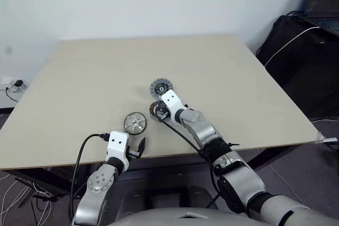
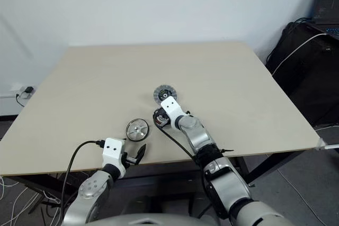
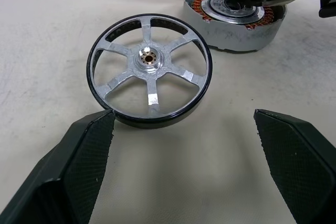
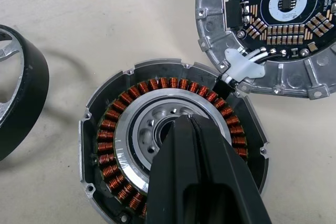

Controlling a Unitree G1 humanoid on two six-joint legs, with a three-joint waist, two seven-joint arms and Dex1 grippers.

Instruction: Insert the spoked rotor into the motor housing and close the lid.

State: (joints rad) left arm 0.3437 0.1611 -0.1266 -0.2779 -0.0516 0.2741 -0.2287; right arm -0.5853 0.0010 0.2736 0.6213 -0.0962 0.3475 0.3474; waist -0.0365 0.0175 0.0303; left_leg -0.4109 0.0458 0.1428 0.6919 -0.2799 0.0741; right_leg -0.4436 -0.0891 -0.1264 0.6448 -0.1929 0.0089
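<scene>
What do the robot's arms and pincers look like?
Both arms are shiny silver-grey with rounded joints. Each wrist has a white boxy block. A black cable loops to the left pincer, and another runs along the right arm to the right pincer. The fingers are black with a bumpy, textured grip.

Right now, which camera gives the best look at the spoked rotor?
The left wrist view: the spoked rotor lies flat, spokes, hub and dark rim all plain. In the two head views it is a small disc near the table's front edge. The right wrist view catches just a slice of its dark rim.
</scene>
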